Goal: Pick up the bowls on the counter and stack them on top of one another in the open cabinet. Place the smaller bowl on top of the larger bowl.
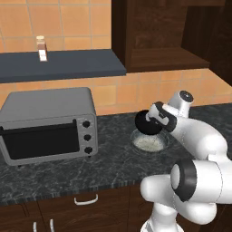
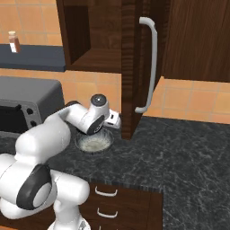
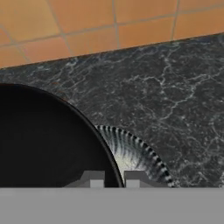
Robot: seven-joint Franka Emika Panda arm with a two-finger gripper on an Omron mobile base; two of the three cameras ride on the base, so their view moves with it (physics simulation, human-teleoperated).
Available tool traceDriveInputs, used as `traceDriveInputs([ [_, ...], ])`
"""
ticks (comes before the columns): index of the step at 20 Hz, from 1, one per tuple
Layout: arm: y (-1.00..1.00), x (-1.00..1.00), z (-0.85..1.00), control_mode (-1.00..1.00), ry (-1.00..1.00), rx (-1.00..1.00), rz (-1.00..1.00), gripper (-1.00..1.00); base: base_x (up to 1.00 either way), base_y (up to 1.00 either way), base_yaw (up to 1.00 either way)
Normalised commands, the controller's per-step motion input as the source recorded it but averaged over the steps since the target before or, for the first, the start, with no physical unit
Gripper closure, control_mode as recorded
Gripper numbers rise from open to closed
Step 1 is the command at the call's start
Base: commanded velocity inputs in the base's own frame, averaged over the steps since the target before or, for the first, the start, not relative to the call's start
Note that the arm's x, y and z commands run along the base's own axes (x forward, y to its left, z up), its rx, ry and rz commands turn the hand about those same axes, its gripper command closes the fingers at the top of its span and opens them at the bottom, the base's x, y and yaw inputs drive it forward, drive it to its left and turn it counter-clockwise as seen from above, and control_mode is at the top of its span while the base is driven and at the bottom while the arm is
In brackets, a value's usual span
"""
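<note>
A: Left base view first. The gripper [image 1: 153, 118] is out over the tabletop [image 1: 113, 158], and it's got the black bowl [image 1: 146, 122] pinched by the rim, lifted and tipped on edge.

B: And right under the gripper?

A: The grey bowl [image 1: 148, 141], sitting flat on the stone, pale inside showing. Off to the gripper's left stands a toaster oven [image 1: 49, 124]. Above that, a blue-grey wall shelf [image 1: 63, 65] with a small bottle [image 1: 41, 48] on it. Up above the gripper is the open cabinet [image 1: 167, 56], its wooden shelf board bare.

B: Over to the right base view.

A: The arm hides most of the gripper here. The grey bowl [image 2: 94, 143] lies just below the hand, on the tabletop [image 2: 179, 148]. Right beside the hand hangs the cabinet door [image 2: 134, 67], swung open, with its long pale handle [image 2: 150, 67]. The open cabinet [image 2: 96, 38] is up above, and the toaster oven [image 2: 27, 105] is away on the gripper's left.

B: Hand view?

A: Both fingertips [image 3: 94, 178] sit close together, clamped on the rim of the black bowl [image 3: 43, 140], which fills the lower left. The ribbed edge of the grey bowl [image 3: 135, 153] peeks out from beneath it, just beyond the gripper. Past that, dark marbled tabletop [image 3: 166, 87], then orange wall tiles [image 3: 87, 26].
</note>
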Motion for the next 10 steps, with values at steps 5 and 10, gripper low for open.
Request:
traceDriveInputs([
  [5, 0.0, 0.0, -0.49, -1.0, 0.08, -0.01, 0.0, 1.0, 0.0, 0.0, 0.0],
  [10, 0.0, 0.0, -0.59, -1.0, 0.09, 0.0, 0.0, 1.0, 0.0, 0.0, 0.0],
])
